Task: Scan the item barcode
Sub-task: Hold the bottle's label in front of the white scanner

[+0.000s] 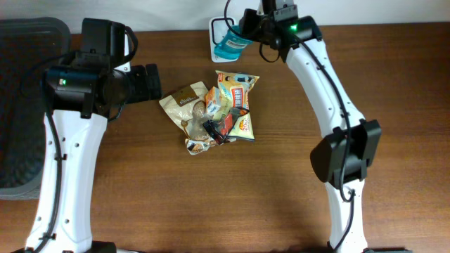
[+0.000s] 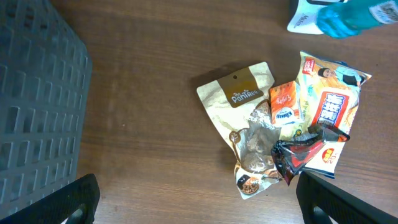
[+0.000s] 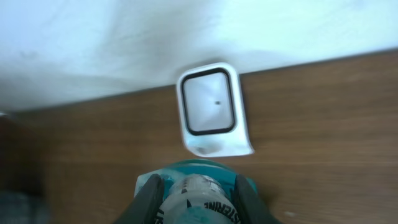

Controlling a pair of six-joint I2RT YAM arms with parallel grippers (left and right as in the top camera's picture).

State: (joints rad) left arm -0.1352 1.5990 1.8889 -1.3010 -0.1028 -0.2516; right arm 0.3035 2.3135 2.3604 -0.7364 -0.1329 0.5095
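My right gripper (image 1: 246,31) (image 3: 199,202) is shut on a teal mouthwash bottle (image 1: 230,44) (image 3: 198,190), one finger (image 3: 149,198) on each side of it. The bottle hangs just in front of a white barcode scanner (image 1: 216,28) (image 3: 210,107) that stands at the table's far edge, its dark-rimmed window facing the bottle. No barcode shows in any view. My left gripper (image 1: 151,83) (image 2: 199,205) is open and holds nothing, above bare wood left of the snack pile. In the left wrist view the bottle (image 2: 354,15) and the scanner (image 2: 303,18) sit at the top right.
A heap of snack packets (image 1: 214,112) lies mid-table: a tan pouch (image 2: 239,93), an orange packet (image 2: 285,104), a yellow bag (image 2: 329,93) and a black-red wrapper (image 2: 298,155). A dark grey basket (image 1: 21,105) (image 2: 37,93) stands at the left edge. A white wall runs behind the table.
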